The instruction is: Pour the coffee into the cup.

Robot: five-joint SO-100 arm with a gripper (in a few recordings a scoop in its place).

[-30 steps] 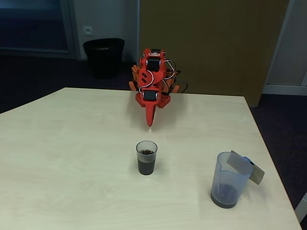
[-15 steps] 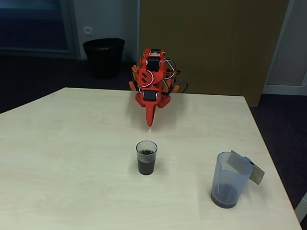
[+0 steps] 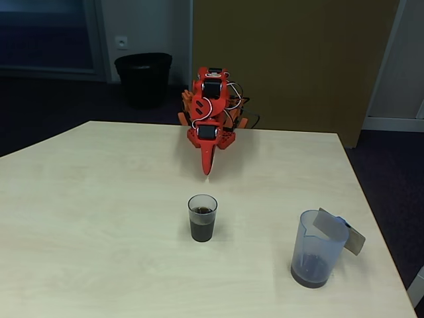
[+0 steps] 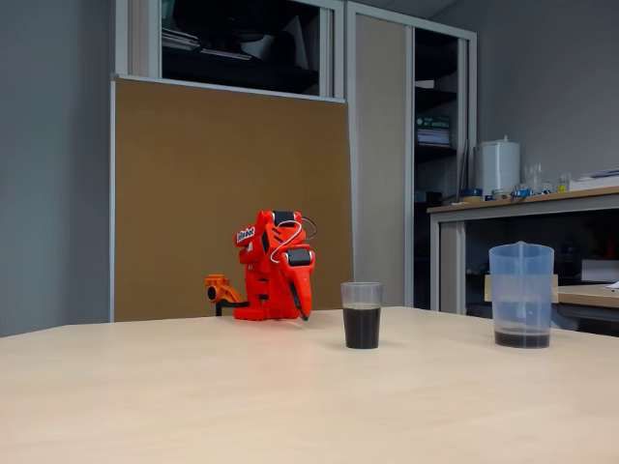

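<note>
Arm: the red arm (image 3: 210, 112) is folded up small at the far edge of the table (image 3: 99, 218). In the other fixed view it sits at the back, left of the cup (image 4: 276, 266).
Gripper: the gripper (image 3: 208, 162) points down at the table top, just in front of the arm's base. Its two fingers are pressed together into one thin tip, and it holds nothing. In the other fixed view it hangs down at the arm's right side (image 4: 303, 302).
Cup: the small clear cup (image 3: 202, 217) stands upright near the middle of the table, in front of the gripper and apart from it. In the side view it stands between the arm and the pitcher (image 4: 361, 314).
Coffee: the dark coffee (image 3: 201, 229) fills about the lower half of the cup (image 4: 361, 327).
Pitcher: the bluish see-through pitcher (image 3: 318, 248) stands upright near the right edge of the table, well apart from the cup. A little dark liquid lies at its bottom (image 4: 521, 337).
Bin: a black bin (image 3: 143, 78) stands on the floor behind the table.
</note>
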